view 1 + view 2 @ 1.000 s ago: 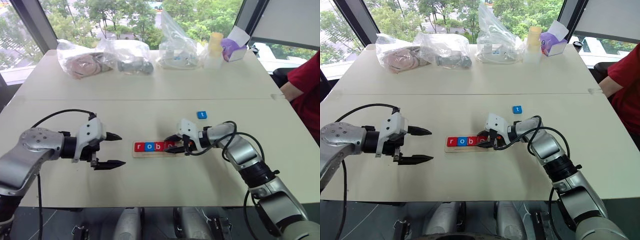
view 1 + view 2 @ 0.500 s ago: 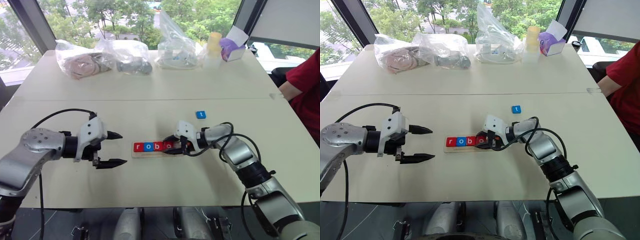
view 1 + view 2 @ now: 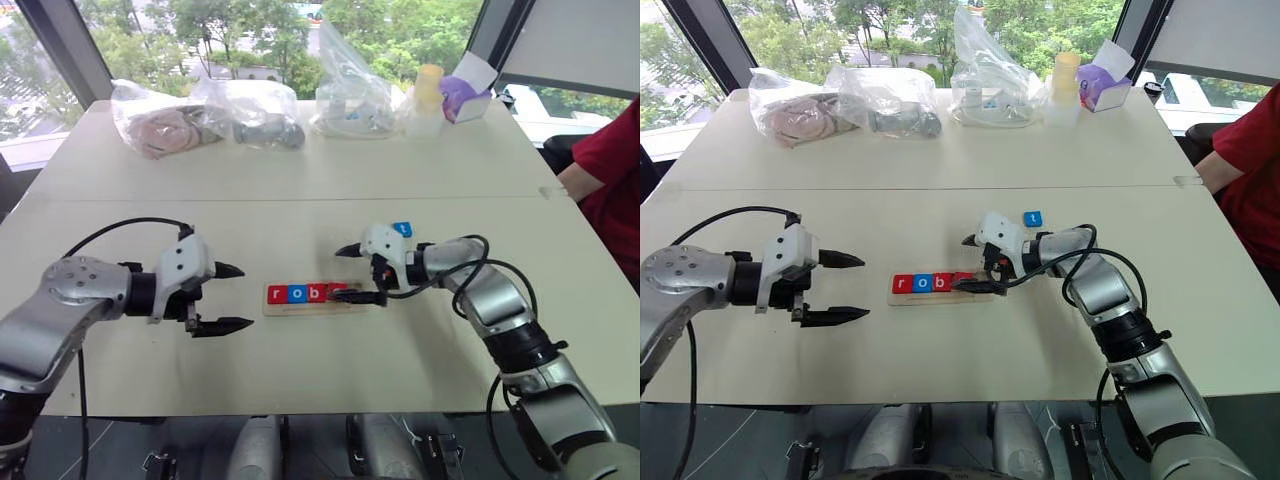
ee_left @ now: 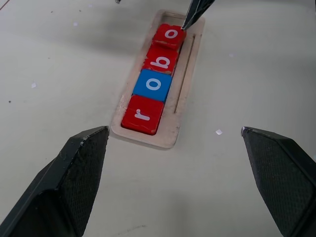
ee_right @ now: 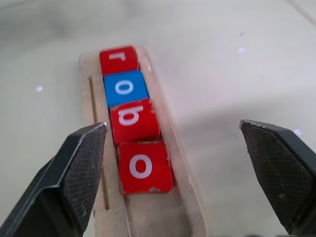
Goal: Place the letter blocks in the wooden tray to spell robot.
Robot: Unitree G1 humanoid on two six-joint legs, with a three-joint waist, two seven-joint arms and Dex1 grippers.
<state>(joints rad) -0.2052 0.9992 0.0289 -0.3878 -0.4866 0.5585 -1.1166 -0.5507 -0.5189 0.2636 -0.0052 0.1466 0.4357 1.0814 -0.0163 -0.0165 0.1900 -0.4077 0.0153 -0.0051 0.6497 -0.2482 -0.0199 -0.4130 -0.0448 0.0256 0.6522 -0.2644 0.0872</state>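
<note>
Trees fill the big windows behind a pale table point(image 3: 300, 380) that carries clear plastic bags point(image 3: 210, 115) and a purple box point(image 3: 462, 97) along its far edge. A person's red sleeve point(image 3: 610, 170) shows at the right edge.

Near the middle of the table lies the wooden tray point(image 4: 183, 84), long and narrow. 4 letter blocks sit in it in a touching row: a red r point(image 4: 143, 114), a blue o point(image 4: 153, 85), a red b point(image 4: 162, 59) and a red o point(image 4: 169, 35). The tray's slot past the second o is bare wood. The fifth block, a blue t point(image 3: 1033, 218), lies flat on the table beyond the tray, well apart from it and just behind the right arm.

The right gripper point(image 3: 355, 272) hovers over the right end of the tray, its fingers spread wide and grasping nothing. In the right wrist view the second o lies between the 2 fingers, close to one of them, with no contact to be seen there. In the left wrist view the tip of one right finger point(image 4: 196, 11) stands at the far corner of that block; I cannot tell whether it touches.

The left gripper point(image 3: 228, 298) hangs to the left of the tray, pointing toward the r end. Its fingers are spread wide and empty, near the tray but apart from it.
</note>
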